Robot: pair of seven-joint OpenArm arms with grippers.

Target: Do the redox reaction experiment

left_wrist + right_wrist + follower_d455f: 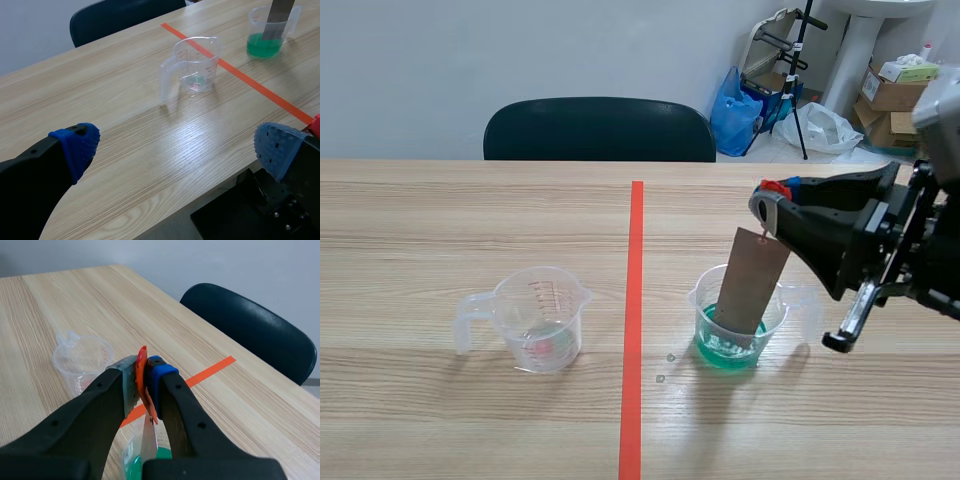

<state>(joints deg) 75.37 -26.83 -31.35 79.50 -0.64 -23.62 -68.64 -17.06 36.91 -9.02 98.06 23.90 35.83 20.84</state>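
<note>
Right pincer (145, 384) and strip (148, 439) hide most of cup (130, 463).

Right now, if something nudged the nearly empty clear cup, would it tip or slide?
Likely slide: the clear cup looks like thin plastic holding almost nothing, so probably light. Pushed near the rim, it might tip instead.

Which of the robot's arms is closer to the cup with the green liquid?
The right. Its jaws, just above the green cup, grip an orange tab whose strip dips into it. The left arm's jaws stand open far off, past the clear cup.
</note>
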